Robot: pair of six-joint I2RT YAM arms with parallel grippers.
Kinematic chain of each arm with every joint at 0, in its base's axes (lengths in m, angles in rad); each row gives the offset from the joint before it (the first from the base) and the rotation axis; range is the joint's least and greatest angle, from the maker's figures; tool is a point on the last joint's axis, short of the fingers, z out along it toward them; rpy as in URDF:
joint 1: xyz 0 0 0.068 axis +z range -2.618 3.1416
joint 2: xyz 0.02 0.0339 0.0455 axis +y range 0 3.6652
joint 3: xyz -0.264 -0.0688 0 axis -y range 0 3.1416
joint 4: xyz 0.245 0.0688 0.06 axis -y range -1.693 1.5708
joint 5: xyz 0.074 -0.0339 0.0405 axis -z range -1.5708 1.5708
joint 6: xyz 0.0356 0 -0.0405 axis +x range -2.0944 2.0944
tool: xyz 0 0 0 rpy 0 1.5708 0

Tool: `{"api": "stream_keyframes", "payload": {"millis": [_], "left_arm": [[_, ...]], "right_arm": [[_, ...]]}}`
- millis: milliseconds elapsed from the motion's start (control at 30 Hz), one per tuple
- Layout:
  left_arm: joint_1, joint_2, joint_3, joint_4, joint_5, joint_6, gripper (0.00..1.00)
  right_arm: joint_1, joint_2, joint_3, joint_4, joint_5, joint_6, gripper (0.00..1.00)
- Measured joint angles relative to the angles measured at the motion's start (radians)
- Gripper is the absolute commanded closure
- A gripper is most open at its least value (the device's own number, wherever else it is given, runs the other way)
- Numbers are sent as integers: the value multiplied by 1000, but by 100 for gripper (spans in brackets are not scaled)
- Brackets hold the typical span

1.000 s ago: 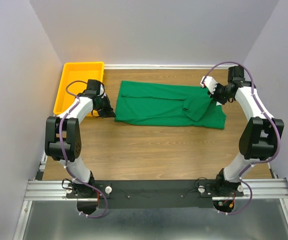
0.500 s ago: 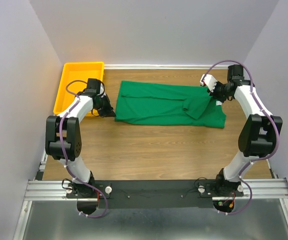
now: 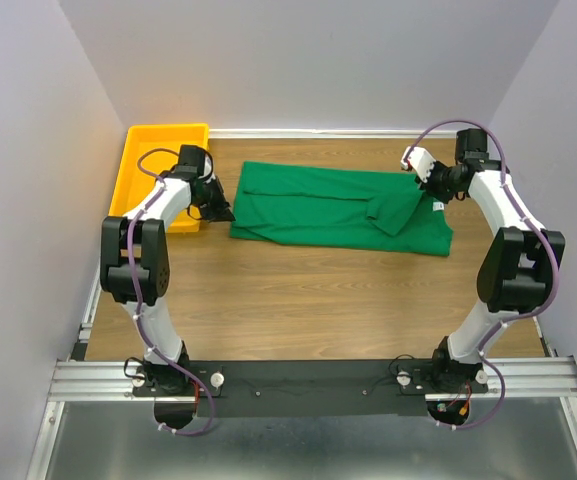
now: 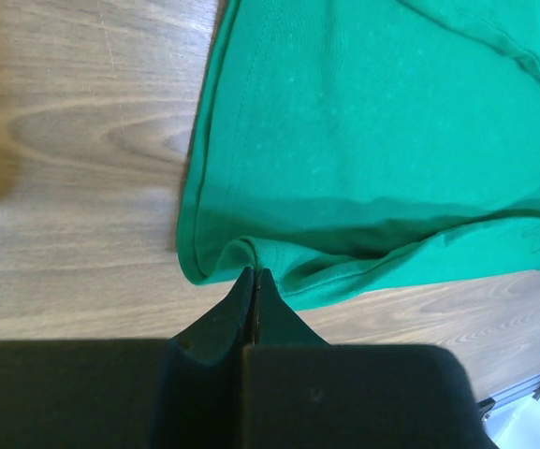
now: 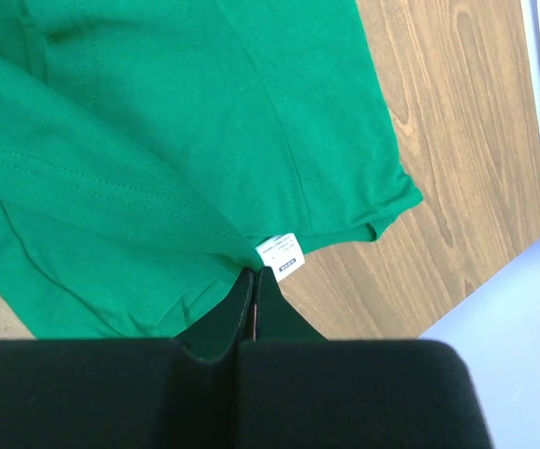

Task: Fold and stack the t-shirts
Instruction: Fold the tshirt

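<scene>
The only print in view sits on a small white label (image 5: 280,253) at the edge of the green t-shirt (image 5: 157,140), seen from the right wrist: a few dark lines, too small to read

The left arm (image 3: 133,265) and the right arm (image 3: 513,265) both reach far forward, elbows raised and wrists turned inward. The left gripper (image 4: 254,273) has its fingers pressed together, nipping the t-shirt (image 4: 372,140) at its edge; the right gripper (image 5: 255,271) is closed likewise on the opposite edge
</scene>
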Motion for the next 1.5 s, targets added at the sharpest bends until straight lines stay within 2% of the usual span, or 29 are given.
{"api": "stream_keyframes", "payload": {"millis": [233,700,1500], "left_arm": [[0,42,23,-8,0,3,100],[0,158,197,-56,-5,33,100],[0,264,333,-103,-27,44,100]], "right_arm": [[0,11,0,18,11,13,99],[0,20,6,43,30,40,100],[-7,46,21,88,42,81,99]]}}
